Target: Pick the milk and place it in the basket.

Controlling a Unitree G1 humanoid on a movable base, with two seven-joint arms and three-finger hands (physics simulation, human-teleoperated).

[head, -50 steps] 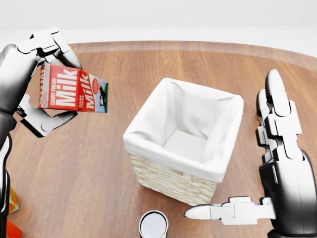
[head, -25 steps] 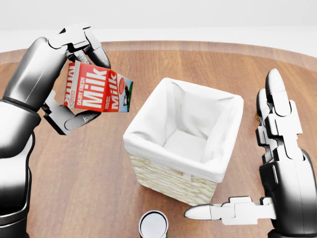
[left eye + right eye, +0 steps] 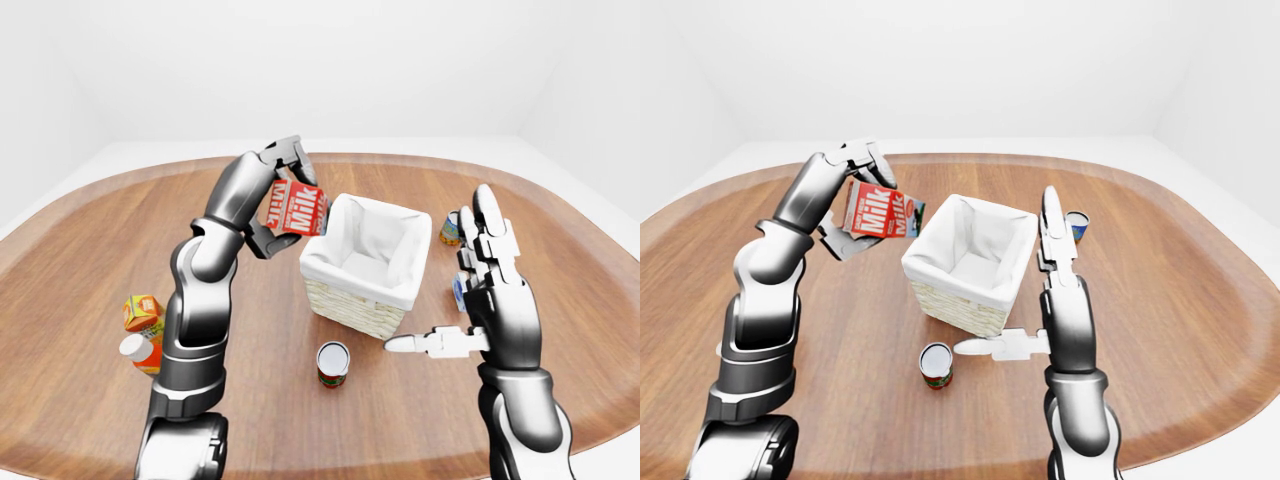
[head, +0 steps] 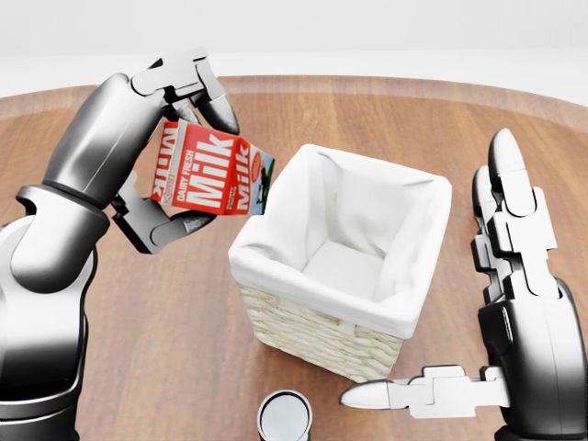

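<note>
The milk [image 4: 213, 169], a red carton lettered "Milk" and "DAIRY FRESH", is being gripped tilted by the left hand [image 4: 175, 156], raised just beside the basket [image 4: 323, 323] rim's left corner. The right hand [image 4: 501, 303] is being held spread wide, upright.

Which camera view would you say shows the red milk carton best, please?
The head view: the red milk carton is large there, its print readable, held in the left hand beside the white-lined wicker basket. Both eye views show it small; in the left-eye view the arm partly hides it.
</note>
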